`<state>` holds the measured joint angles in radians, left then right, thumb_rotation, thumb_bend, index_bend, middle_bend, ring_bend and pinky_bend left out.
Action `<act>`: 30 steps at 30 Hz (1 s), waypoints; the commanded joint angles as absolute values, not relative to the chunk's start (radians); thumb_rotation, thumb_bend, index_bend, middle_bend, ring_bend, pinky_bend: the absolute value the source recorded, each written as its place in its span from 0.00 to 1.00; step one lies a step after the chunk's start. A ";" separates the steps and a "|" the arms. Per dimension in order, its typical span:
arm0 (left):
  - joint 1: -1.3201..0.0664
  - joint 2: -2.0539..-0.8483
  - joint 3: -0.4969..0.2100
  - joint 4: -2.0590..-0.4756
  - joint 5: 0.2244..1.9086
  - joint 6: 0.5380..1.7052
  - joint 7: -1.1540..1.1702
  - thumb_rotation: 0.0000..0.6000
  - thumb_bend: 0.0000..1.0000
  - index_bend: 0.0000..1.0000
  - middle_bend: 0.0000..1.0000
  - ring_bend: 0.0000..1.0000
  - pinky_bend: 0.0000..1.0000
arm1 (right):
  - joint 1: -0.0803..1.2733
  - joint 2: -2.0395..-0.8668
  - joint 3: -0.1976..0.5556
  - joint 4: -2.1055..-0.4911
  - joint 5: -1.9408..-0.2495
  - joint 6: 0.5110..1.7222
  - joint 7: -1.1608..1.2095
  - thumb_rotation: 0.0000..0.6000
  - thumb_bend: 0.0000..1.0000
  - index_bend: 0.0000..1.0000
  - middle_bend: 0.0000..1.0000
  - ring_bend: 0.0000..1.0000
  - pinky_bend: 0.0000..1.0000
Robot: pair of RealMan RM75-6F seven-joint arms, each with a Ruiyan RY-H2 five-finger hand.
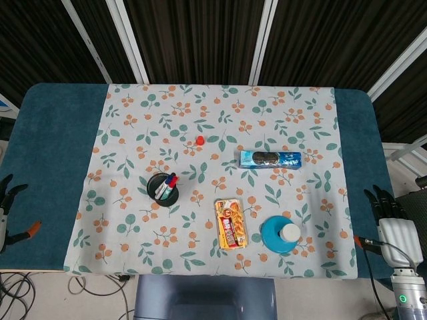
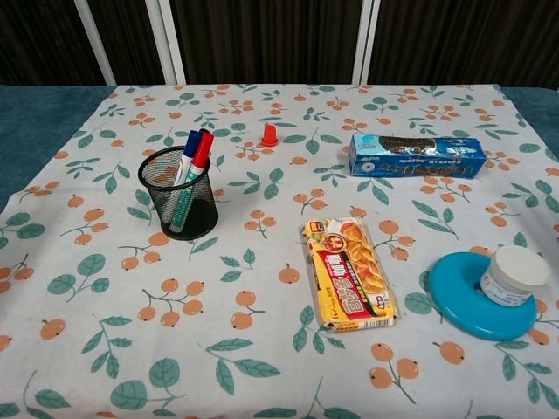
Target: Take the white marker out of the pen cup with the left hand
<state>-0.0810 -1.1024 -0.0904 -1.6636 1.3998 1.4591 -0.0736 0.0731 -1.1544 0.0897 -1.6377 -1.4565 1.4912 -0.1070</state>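
Note:
A black mesh pen cup [image 1: 163,189] [image 2: 181,195] stands on the left part of the floral cloth. Markers with white barrels lean in it, one blue-capped [image 2: 190,143] and one red-capped [image 2: 202,149]. I cannot tell which is the white marker. My left hand [image 1: 8,212] shows only in the head view, at the far left edge beside the table, well away from the cup. Its fingers are spread and it holds nothing. My right hand [image 1: 391,225] hangs off the table's right edge, fingers apart and empty. The chest view shows neither hand.
A small red cap [image 2: 270,133] lies behind the cup. A blue cookie box [image 2: 417,155] sits at the back right. A yellow snack pack [image 2: 348,273] lies in the middle. A white jar [image 2: 514,274] rests on a blue disc [image 2: 463,301] at the front right.

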 commanded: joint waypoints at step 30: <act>-0.538 -1.068 -0.257 -1.841 1.074 0.883 -0.181 1.00 0.25 0.30 0.00 0.00 0.00 | 0.067 -1.159 0.093 -1.642 -1.447 1.500 -0.122 1.00 0.11 0.10 0.01 0.06 0.17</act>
<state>-0.5061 -1.0261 -0.2424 -1.8331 1.1145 0.8773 -0.2138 0.0671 -1.1592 0.0933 -1.6414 -1.4467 1.5001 -0.1219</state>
